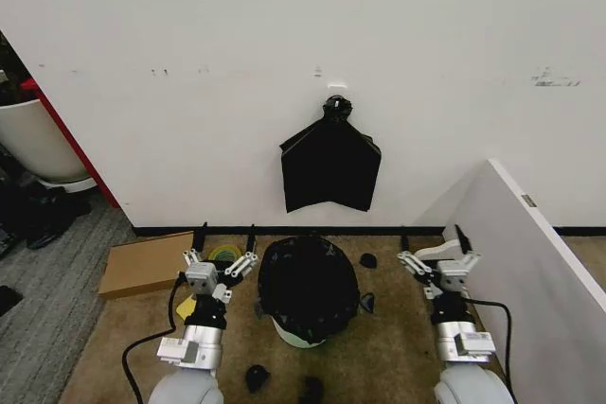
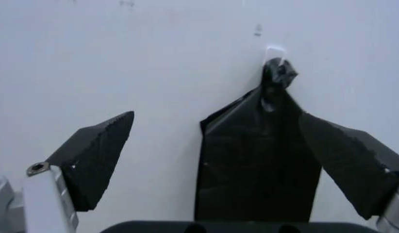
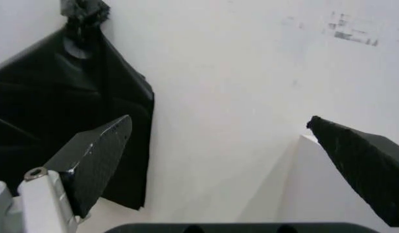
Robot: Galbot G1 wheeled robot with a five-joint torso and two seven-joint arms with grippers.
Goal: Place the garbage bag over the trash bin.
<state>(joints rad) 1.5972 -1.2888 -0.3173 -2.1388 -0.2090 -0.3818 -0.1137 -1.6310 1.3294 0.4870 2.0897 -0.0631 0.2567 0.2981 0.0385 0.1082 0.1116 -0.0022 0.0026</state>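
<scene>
Garbage bag (image 1: 308,286): we are seeing it draped over the trash bin (image 1: 295,336) on the floor by the wall, black film covering the mouth and upper sides; only a sliver of pale bin wall is showing at the near lower edge.
Left gripper (image 1: 220,264): we are holding it just beside the bag's left flank, fingers spread, nothing between them.
Right gripper (image 1: 437,268): we are holding it released as well, empty, standing farther off on the bag's right, near the white partition (image 1: 516,253).
Key relation: the covered bin is sitting between our two grippers, slightly nearer the left one; its axis is running upright, so the bag's loose skirt lies inward and below each gripper.
Wrist views: both are looking past open fingers (image 2: 96,160) (image 3: 96,160) toward the wall, where a flat black bundle (image 1: 329,169) is hanging from a hook.
Progress: we are judging the bag mostly on, with the near hem perhaps still needing a tug down.
Clutter: small black lumps (image 1: 257,377) and a cardboard sheet (image 1: 144,263) are lying on the carpet around the bin.
</scene>
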